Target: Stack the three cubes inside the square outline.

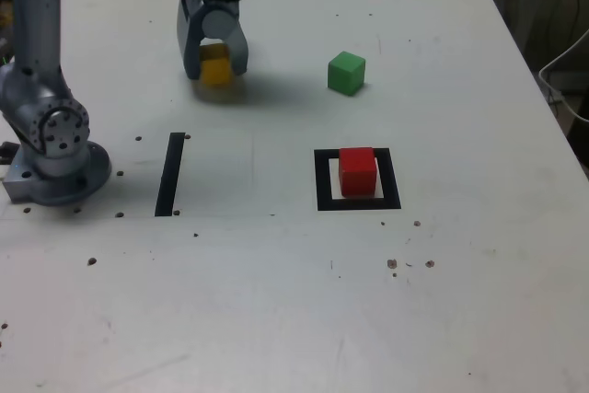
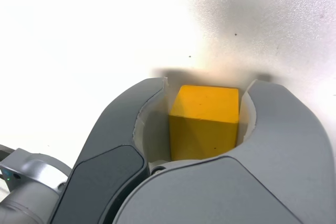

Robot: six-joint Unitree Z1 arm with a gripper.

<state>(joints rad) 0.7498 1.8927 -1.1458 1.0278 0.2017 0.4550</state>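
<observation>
**Yellow cube flanked by claw at upper left of the exterior view**

The yellow cube (image 2: pixel 203 121) is enclosed between the two curved fingers of the gripper (image 2: pixel 206 81), which is pointed downward at the upper left of the exterior view. The jaws are drawn in near the cube's opposite sides, with only a narrow space shown around it (whether it is truly pinched, or merely flanked, cannot be told). The cube is resting on the white table (image 1: pixel 248 319).

The red cube (image 1: pixel 357 172) is seen right of centre in the exterior view, within the black square outline (image 1: pixel 326 195); part of the white middle is left showing beside it. The green cube (image 1: pixel 346 73) is set apart on the table, above the outline in the frame and to the right of the gripper. No cube is stacked on another. A straight black tape strip (image 1: pixel 170 175) is laid left of centre, and the arm's base (image 1: pixel 57 177) is seen at the frame's left edge.
</observation>
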